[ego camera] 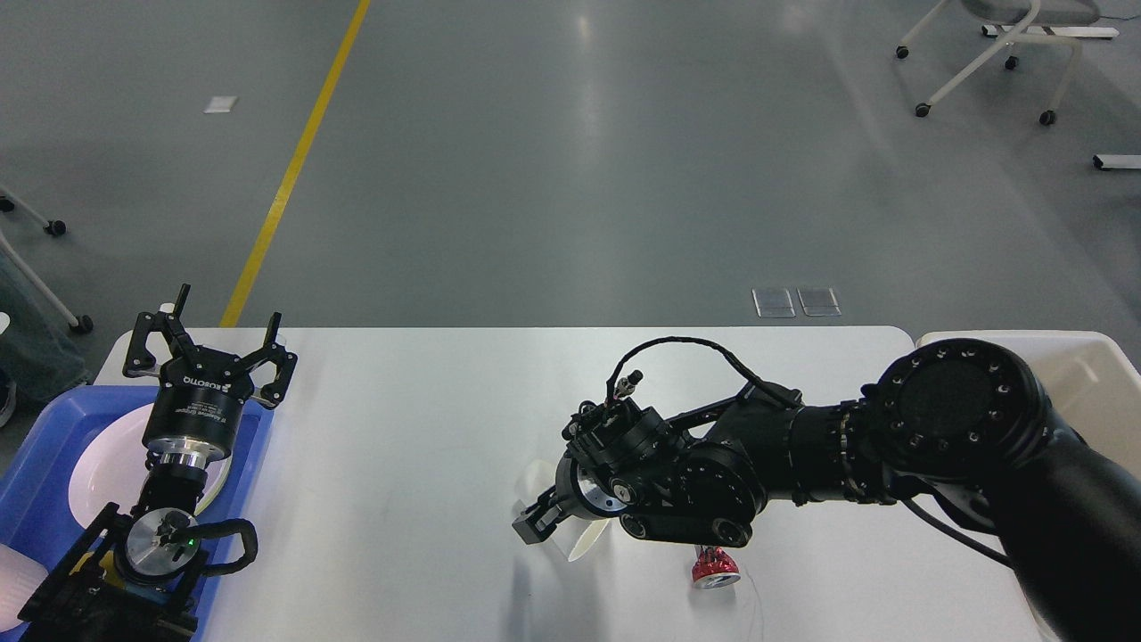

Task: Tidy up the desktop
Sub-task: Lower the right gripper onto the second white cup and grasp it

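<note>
The white desktop (pixel 401 428) fills the lower view. A white paper cup (pixel 590 539) lies on its side near the middle. My right arm reaches in low from the right, and its gripper (pixel 538 522) sits at the cup and covers most of it. Its fingers are dark and partly hidden, so I cannot tell how they stand. A crushed red can (pixel 714 571) shows only its end below the arm. The crumpled brown paper is hidden behind the arm. My left gripper (pixel 229 305) is open and empty, upright over the blue tray (pixel 40 464).
A white plate (pixel 102 464) lies in the blue tray at the left edge. A cream bin (pixel 1101 374) stands at the right edge, mostly behind my right arm. Beyond the table are grey floor, a yellow line and chair legs.
</note>
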Controlling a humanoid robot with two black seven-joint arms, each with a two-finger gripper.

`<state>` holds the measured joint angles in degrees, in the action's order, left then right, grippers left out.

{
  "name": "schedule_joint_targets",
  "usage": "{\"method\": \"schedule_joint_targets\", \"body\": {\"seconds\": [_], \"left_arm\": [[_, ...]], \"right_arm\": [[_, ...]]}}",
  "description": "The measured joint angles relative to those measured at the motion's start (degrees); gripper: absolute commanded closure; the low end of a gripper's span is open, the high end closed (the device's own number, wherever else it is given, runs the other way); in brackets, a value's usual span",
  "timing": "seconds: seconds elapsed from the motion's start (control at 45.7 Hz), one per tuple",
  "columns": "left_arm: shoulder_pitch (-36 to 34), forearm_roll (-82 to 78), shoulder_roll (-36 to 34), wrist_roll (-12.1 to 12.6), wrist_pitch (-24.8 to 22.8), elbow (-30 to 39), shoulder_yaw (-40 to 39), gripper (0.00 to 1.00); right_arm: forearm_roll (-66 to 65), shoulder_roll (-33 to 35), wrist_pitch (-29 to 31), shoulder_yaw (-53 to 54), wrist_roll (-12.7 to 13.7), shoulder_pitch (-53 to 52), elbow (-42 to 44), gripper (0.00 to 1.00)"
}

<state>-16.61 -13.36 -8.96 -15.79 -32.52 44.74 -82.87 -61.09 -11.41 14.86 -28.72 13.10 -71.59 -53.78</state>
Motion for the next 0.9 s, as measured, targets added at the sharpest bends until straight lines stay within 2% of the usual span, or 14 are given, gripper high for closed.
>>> {"method": "schedule_joint_targets", "body": {"seconds": [0.306,0.591,0.722,0.897], "left_arm": [[0.00,0.00,0.00,0.04,0.00,0.00,0.00,0.04],[0.00,0.00,0.00,0.04,0.00,0.00,0.00,0.04],[0.00,0.00,0.00,0.03,0.00,0.00,0.00,0.04],[0.00,0.00,0.00,0.03,0.00,0.00,0.00,0.04]], "right_arm": [[-1.46,0.09,-3.37,-2.48,0.00,2.81,2.89,0.09],[-1.83,-0.01,-3.97,-2.92,-0.01,4.83,2.63,0.11],[-1.83,-0.01,-3.97,-2.92,-0.01,5.11,2.55,0.36],[-1.12,-0.17,-3.98,-3.08,0.09,5.19,2.56,0.84]]}}
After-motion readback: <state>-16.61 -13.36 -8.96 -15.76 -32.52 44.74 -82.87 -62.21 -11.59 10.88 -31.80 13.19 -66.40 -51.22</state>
